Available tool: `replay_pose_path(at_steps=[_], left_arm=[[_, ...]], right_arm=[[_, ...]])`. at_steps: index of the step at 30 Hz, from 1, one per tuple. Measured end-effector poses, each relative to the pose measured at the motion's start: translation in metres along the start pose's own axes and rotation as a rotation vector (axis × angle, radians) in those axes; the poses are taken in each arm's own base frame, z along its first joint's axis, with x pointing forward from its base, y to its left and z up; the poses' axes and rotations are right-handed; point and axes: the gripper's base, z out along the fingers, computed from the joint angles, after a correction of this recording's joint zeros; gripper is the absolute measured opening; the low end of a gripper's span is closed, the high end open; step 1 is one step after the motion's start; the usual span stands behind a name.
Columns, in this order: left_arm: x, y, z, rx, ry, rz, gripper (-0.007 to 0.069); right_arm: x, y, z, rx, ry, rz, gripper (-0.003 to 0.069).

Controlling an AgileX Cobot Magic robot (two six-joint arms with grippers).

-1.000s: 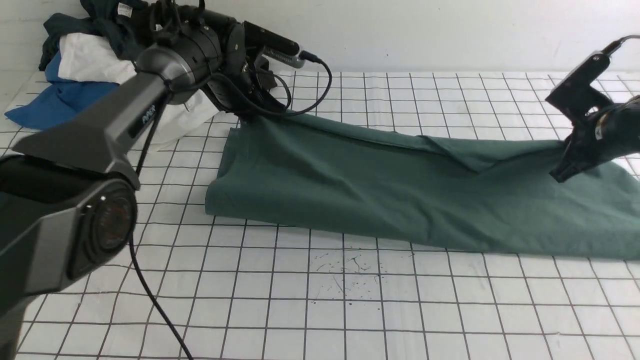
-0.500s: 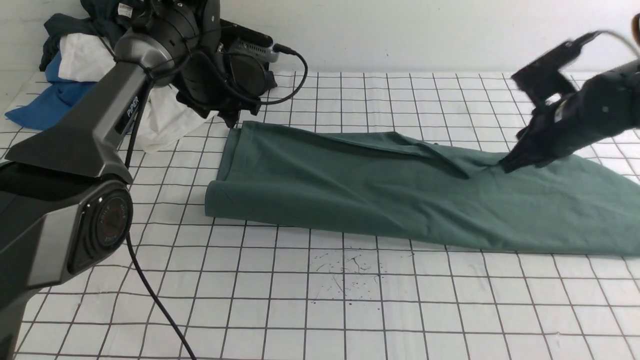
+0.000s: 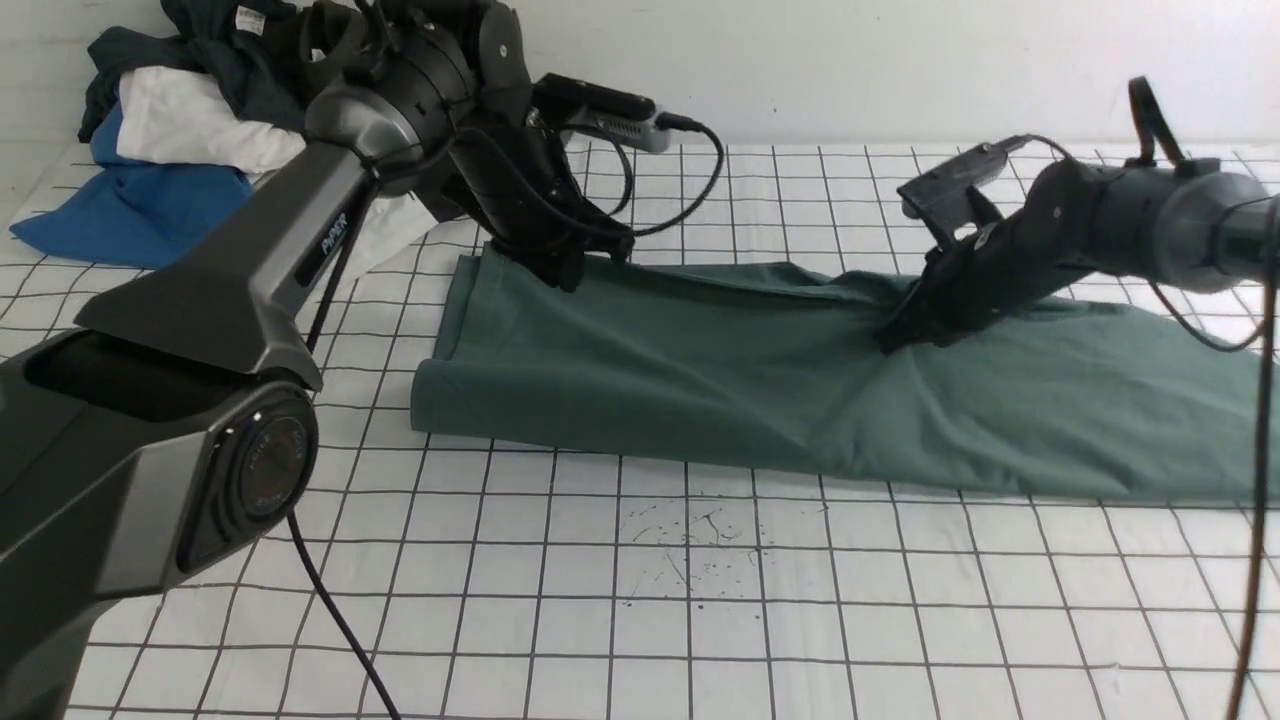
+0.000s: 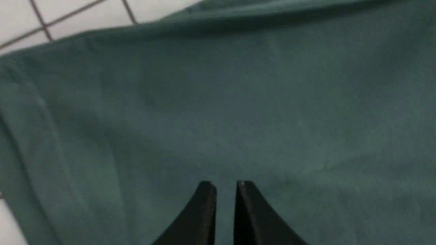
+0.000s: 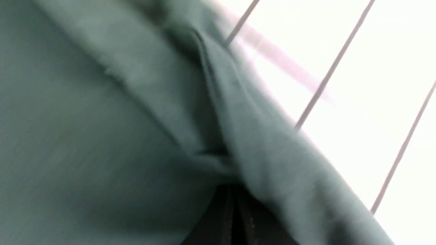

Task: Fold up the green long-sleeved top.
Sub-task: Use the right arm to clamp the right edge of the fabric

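Note:
The green long-sleeved top (image 3: 700,380) lies as a long folded band across the middle of the gridded table (image 3: 640,620). My left gripper (image 3: 572,272) points down at the top's far left edge. In the left wrist view its jaws (image 4: 225,184) stand a narrow slit apart over flat green cloth (image 4: 238,102), with nothing between them. My right gripper (image 3: 890,342) is down on the top right of centre. In the right wrist view its jaws (image 5: 233,190) are shut, with a gathered fold of the cloth (image 5: 211,146) at the tips.
A pile of other clothes (image 3: 170,140), blue, white and dark, sits at the far left corner by the wall. The left arm's black cable (image 3: 330,610) trails over the near left of the table. Ink specks (image 3: 700,540) mark the sheet in front of the top.
The right gripper swept left along the top, from its right end to right of centre, and shut. The left gripper left the far left corner, opened wide, then narrowed and came down further right.

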Motion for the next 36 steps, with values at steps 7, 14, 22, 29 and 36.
replay_pose_path(at_steps=[7, 14, 22, 29, 36], left_arm=[[0.007, -0.012, 0.014, -0.007, 0.057, 0.030, 0.0057], [0.025, -0.005, 0.024, -0.079, 0.155, 0.052, 0.0057], [0.068, 0.030, 0.022, -0.121, 0.297, 0.001, 0.0057], [0.101, 0.054, 0.008, -0.049, 0.343, -0.101, 0.0057], [0.106, 0.064, -0.039, -0.081, 0.318, -0.074, 0.0057]], right_arm=[[-0.025, -0.046, 0.008, 0.046, -0.120, 0.356, -0.0013], [-0.051, -0.097, -0.094, -0.021, -0.036, 0.420, -0.0015], [0.026, -0.171, -0.161, 0.065, 0.142, 0.586, -0.0014], [0.105, -0.158, -0.162, -0.086, 0.299, 0.755, -0.0014], [0.148, -0.124, -0.140, -0.121, 0.365, 0.810, -0.0009]])
